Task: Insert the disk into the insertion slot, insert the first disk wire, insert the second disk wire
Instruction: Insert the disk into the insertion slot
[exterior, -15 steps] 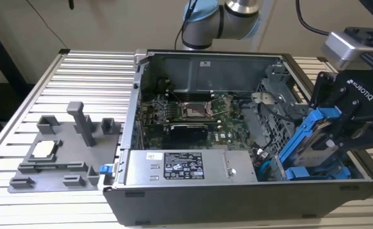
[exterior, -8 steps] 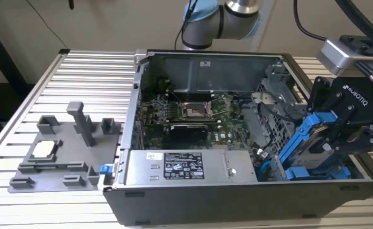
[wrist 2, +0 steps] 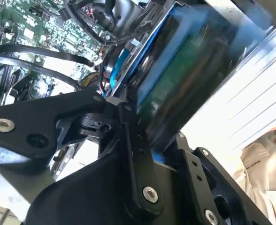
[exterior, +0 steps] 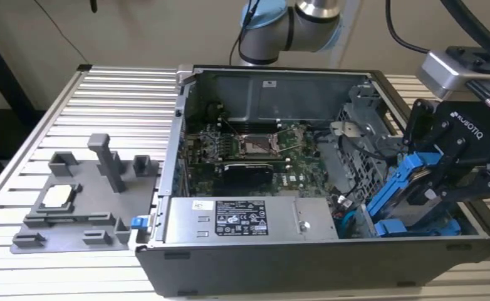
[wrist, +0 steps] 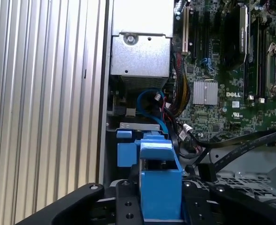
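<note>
Three insertions are asked for and, to my eye, none is finished; nearest me, at the front corner of the open computer case on the exterior view's right, the hand is clamped on the disk, gripping its blue carrier from both sides; the disk leans at a steep tilt, its lower end down inside the case and its upper end standing above the case wall; so it is carried, not seated; the insertion slot, which I take to be the grey metal bay just below and beside the disk's lower end, looks unfilled, though much of it is hidden behind the carrier; just beside that, along the front wall, lies the grey box with a white sticker; in the first wrist view a blue wire loops loose in the gap by that box, its end seemingly hanging free, so I judge that the wiring is all left to do; which of the two disk wires it is I cannot tell; further in lies the green motherboard, with black flat cables across it; off to the exterior view's left a grey fixture plate rests on the slatted desk, well apart from the case; at the back rises the arm.
</note>
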You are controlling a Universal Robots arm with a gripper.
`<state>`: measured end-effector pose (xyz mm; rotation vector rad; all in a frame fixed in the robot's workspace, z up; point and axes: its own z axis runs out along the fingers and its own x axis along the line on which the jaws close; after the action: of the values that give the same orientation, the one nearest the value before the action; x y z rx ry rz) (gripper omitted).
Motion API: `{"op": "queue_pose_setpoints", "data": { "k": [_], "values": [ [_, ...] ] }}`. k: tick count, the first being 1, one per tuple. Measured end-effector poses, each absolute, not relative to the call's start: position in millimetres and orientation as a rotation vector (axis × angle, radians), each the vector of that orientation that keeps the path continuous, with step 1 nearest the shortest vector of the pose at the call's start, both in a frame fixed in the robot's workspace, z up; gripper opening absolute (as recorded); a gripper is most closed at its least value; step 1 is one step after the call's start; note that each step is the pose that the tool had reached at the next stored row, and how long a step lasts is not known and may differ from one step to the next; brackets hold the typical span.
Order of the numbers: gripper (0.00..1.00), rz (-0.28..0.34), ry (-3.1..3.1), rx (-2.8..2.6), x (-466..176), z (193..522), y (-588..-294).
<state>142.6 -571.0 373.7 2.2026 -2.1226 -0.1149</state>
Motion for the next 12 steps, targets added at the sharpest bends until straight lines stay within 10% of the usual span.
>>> {"op": "queue_pose_setpoints", "data": {
  "k": [2,12],
  "values": [
    [0.47,-0.115,-2.123,2.203,142.6,373.7,-571.0],
    [0.44,-0.116,-2.123,2.203,142.6,373.7,-571.0]
  ]
}}
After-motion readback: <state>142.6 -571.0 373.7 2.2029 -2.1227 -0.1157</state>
